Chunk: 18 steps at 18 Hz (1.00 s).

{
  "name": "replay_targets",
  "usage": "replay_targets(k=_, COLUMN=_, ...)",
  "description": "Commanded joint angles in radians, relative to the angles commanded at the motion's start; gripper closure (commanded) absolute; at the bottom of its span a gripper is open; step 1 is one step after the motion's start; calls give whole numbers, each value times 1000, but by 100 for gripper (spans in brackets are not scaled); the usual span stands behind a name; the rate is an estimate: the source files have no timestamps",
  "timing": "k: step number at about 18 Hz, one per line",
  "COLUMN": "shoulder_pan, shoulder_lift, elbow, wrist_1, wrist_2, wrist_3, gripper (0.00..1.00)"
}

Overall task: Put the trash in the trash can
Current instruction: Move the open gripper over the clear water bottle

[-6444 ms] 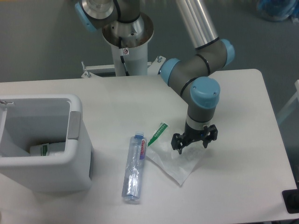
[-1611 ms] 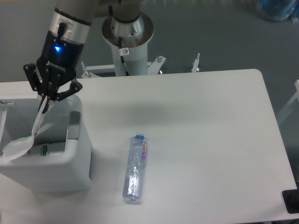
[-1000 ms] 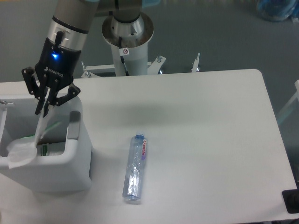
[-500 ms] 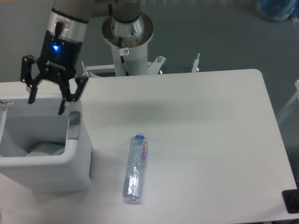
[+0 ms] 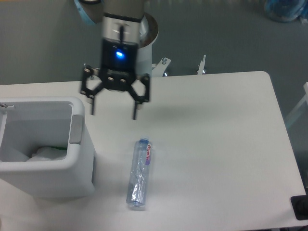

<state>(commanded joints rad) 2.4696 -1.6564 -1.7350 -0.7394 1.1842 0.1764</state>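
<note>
A flattened clear bottle (image 5: 139, 172) with a blue cap and red-lettered label lies on the white table, right of the trash can. The crumpled clear wrapper (image 5: 45, 154) rests inside the white trash can (image 5: 79, 159) at the left. My gripper (image 5: 114, 111) hangs open and empty above the table, just right of the can's far corner and above the bottle's cap end, not touching it.
The arm's grey base pedestal (image 5: 132, 48) stands behind the table's far edge. A dark object (image 5: 300, 207) pokes in at the lower right corner. The table (image 5: 216, 144) stretches to the right of the bottle.
The gripper let the wrapper drop into the trash can, opened, and has now swung right from above the can to above the table near the bottle.
</note>
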Motion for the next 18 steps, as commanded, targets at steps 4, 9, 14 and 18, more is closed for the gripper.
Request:
replay_targets(k=4, shoulder_pan=-1, shoulder_lift=-113, elbow=43, wrist_1=-9, wrist_2=135, wrist_3=12, gripper=0)
replay_targets(k=9, shoulder_pan=-12, shoulder_lift=-250, elbow=89, wrist_1=-11, wrist_2=226, wrist_3=12, gripper=0)
replay_targets(k=14, shoulder_pan=-70, shoulder_lift=-359, elbow=158, wrist_1=-11, wrist_2=265, wrist_3=40, gripper=0)
replay_targets(k=18, shoulder_pan=-98, shoulder_lift=-368, elbow=147, wrist_1=-17, wrist_2=273, wrist_3=139, gripper=0)
